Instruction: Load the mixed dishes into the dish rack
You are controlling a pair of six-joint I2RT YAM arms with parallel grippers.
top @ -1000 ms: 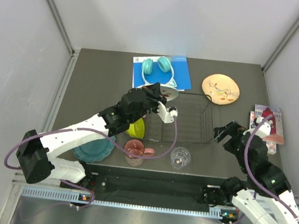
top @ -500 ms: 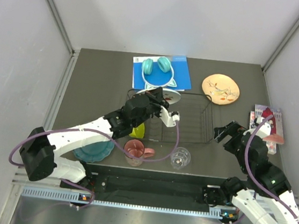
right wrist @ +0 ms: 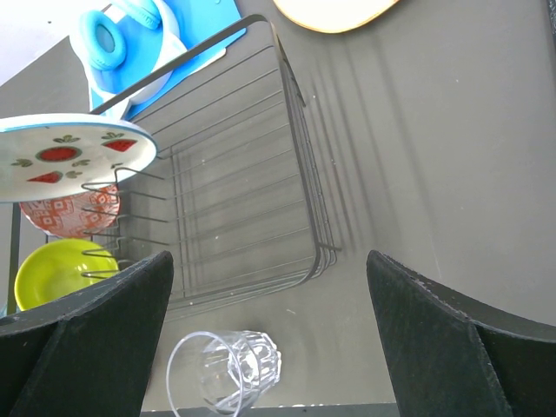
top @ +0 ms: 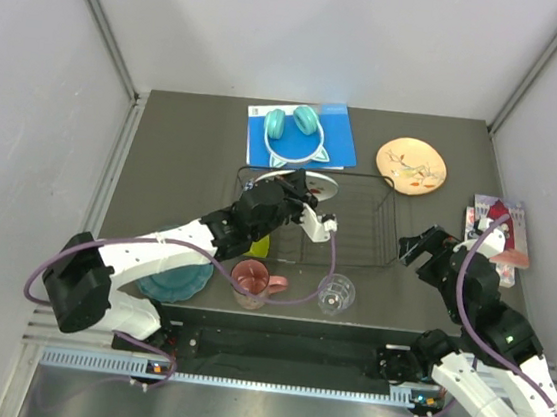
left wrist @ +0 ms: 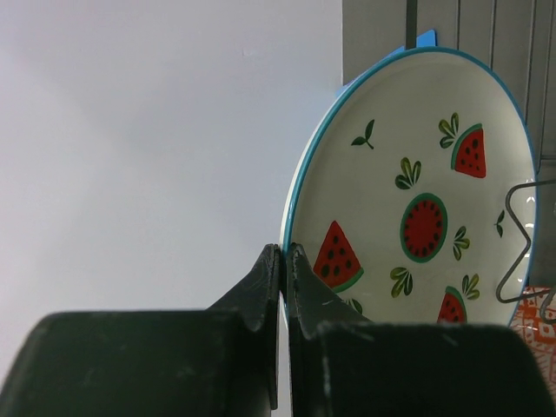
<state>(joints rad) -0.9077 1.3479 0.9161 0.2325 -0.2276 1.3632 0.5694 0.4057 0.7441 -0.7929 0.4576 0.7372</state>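
Observation:
My left gripper (left wrist: 285,252) is shut on the rim of the white watermelon plate (left wrist: 426,200). It holds that plate (top: 314,182) tilted over the left end of the black wire dish rack (top: 362,223). Under the plate sit the small patterned bowl (right wrist: 65,217) and the lime-green bowl (right wrist: 56,274), at the rack's left end. The clear glass (top: 335,294) and pink mug (top: 250,278) stand in front of the rack, and the teal plate (top: 175,279) lies at the near left. The floral plate (top: 411,165) lies behind the rack's right end. My right gripper (top: 420,247) hangs open and holds nothing, right of the rack and above the glass (right wrist: 221,373).
Teal headphones (top: 293,125) rest on a blue book (top: 337,135) behind the rack. A printed packet (top: 503,229) lies at the table's right edge. Upright tines (right wrist: 113,195) stand along the rack's left part. Grey walls close in the sides and back.
The left arm has carried the watermelon plate a little nearer and to the right, further over the rack's left end, hiding more of the lime bowl. The right arm has not moved.

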